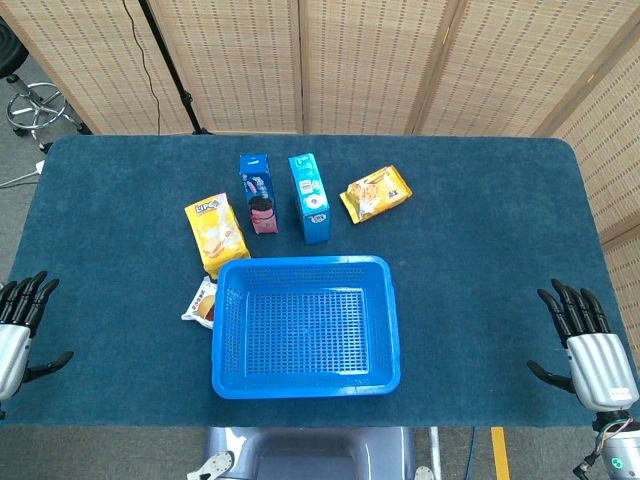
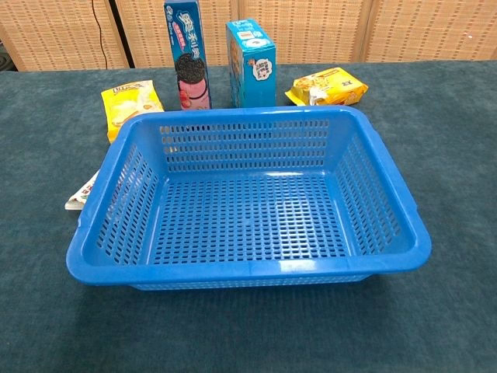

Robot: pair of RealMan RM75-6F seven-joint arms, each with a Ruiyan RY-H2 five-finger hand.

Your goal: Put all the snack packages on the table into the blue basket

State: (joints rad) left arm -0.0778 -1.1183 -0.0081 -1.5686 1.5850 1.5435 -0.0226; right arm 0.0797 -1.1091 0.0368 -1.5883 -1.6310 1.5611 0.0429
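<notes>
Nothing is in the blue basket [image 1: 305, 378] yet, so all five packages are still to be moved. Both hands hover at the near corners of the table [image 1: 500, 220], fingers spread and holding nothing — the left hand [image 1: 20, 325] at the near left edge, the right hand [image 1: 590, 345] at the near right.

The packages lie beyond and to the left of the basket. A small white packet [image 1: 203, 303] sits just beside the basket's left wall, partly hidden by it in the chest view. The yellow chip bag [image 1: 215, 233] lies near the basket's far left corner, its long axis running roughly away from the robot. Further back stand the dark blue cookie box [image 1: 258, 192] and the light blue box [image 1: 309, 197], side by side but apart, the dark one upright on its end, the light one's long axis also running front to back. The yellow biscuit pack [image 1: 377, 193] lies to their right, angled.

I judge the left hand nearer the white packet and chip bag (open cloth between them, nothing to dodge); the biscuit pack suits the right hand, which has a wide bare stretch to cross
</notes>
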